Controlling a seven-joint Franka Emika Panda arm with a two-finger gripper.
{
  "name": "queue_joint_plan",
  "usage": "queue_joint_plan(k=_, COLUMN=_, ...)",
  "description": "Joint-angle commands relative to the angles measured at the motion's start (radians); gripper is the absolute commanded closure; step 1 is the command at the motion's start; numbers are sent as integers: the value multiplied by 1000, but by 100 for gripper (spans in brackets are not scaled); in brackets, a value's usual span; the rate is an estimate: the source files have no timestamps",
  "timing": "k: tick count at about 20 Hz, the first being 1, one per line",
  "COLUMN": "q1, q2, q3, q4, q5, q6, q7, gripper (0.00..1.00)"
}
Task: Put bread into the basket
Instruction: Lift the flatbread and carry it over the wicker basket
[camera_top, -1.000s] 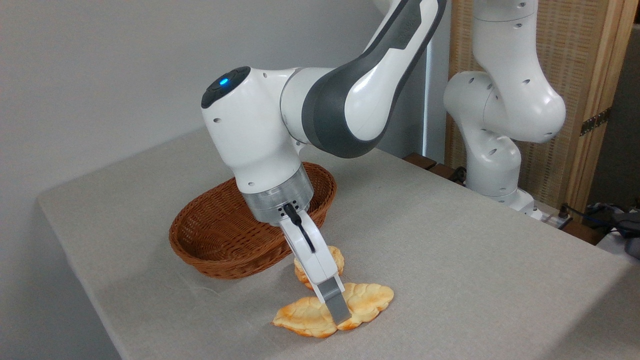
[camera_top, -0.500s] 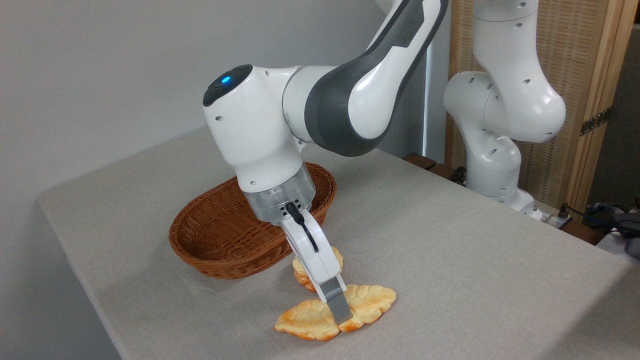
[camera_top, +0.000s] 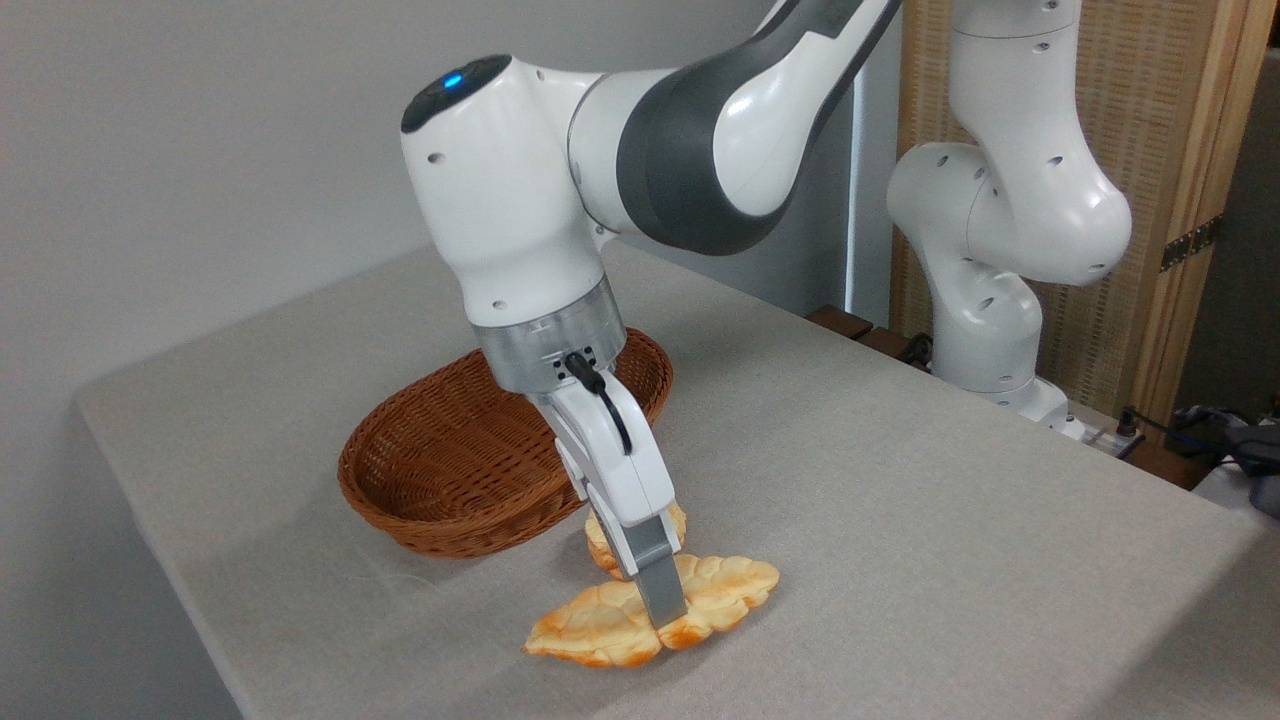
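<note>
Golden bread (camera_top: 610, 630) (lifted) in gripper (camera_top: 664, 606).

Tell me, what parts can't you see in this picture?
- The middle of the bread: the end effector covers it, so its second finger and whether it really pinches stay hidden.
- Most of the small bun: behind the end effector.
- The right part of the basket: the arm's wrist blocks it.
- The arm's top: cut off by the picture's upper edge.
- Whether the bread has left the table: too hard to tell.
</note>
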Motion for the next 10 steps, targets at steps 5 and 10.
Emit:
queue_joint_plan(k=5, q1=-13, q2=-53, q3=-5, q4=17, q5=-115, q6=-47, q7=-2, gripper=56)
queue_joint_plan(k=10, q1=-14, q2=-84, q3=-34, q4=47, q5=-207, q6=-101, q7=-60, gripper=56)
